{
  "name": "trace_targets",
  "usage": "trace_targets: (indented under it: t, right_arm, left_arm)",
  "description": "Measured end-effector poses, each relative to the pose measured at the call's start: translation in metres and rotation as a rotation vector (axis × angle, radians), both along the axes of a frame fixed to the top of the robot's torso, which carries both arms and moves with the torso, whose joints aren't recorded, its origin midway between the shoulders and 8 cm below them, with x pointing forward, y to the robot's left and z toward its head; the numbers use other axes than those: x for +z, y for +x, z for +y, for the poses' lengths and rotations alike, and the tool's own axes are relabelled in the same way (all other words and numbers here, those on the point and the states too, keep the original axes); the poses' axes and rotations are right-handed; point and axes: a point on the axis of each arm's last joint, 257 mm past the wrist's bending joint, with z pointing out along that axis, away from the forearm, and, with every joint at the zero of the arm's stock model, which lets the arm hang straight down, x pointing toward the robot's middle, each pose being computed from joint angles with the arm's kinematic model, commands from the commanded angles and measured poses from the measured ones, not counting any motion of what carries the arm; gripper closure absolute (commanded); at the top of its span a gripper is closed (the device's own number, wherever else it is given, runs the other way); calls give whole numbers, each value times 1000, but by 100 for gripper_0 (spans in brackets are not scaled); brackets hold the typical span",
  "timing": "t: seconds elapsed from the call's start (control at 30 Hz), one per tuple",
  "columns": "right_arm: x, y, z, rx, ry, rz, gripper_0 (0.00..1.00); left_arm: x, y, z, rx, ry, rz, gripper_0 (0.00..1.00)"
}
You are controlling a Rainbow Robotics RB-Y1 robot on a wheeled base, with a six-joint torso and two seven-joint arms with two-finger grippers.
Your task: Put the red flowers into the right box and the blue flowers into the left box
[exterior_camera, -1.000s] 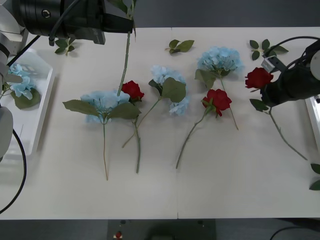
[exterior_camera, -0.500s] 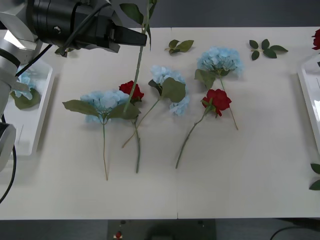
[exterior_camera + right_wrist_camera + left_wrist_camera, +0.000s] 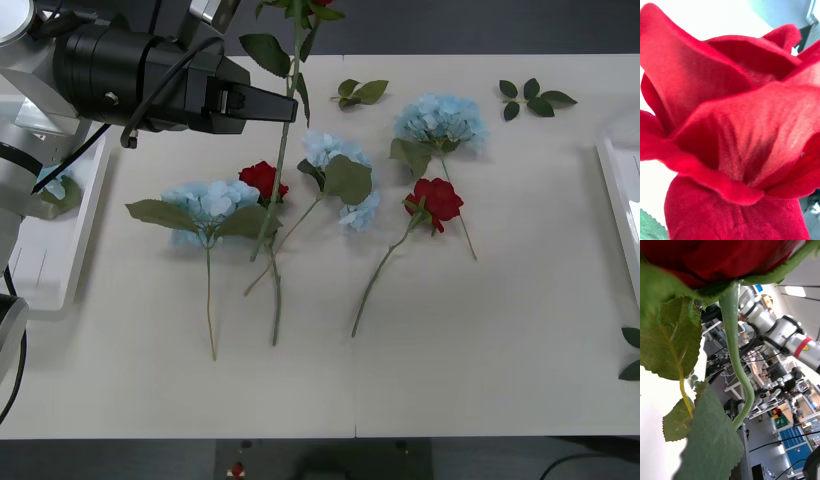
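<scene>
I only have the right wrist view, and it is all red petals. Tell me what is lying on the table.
Observer: Two red roses lie on the table: the near-left rose touches a blue flower, and the centre-right rose lies apart from it.
Operator: Count the blue ones.
Observer: Three blue flowers lie loose: the left one, the middle one and the far one.
Operator: Report the left arm.
Observer: The left gripper holds the third rose by its stem, almost upright, with the stem end hanging over the near-left rose.
</scene>
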Motion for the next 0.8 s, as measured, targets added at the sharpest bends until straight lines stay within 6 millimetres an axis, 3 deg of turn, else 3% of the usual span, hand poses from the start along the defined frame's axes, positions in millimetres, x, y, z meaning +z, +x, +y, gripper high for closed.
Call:
trace_targets:
  t: [0.2,0.43,0.8]
  right_arm:
    - [-21,0,-15,27,-77,-10,100]
    - [-48,-10,-35,7,-127,17,100]
    - [-62,-10,-44,3,-155,11,100]
  left_arm:
    - [-5,-10,-19,-31,12,-61,100]
    - [0,-13,-27,-34,4,-100,100]
    - [-9,-17,-35,-46,23,-91,100]
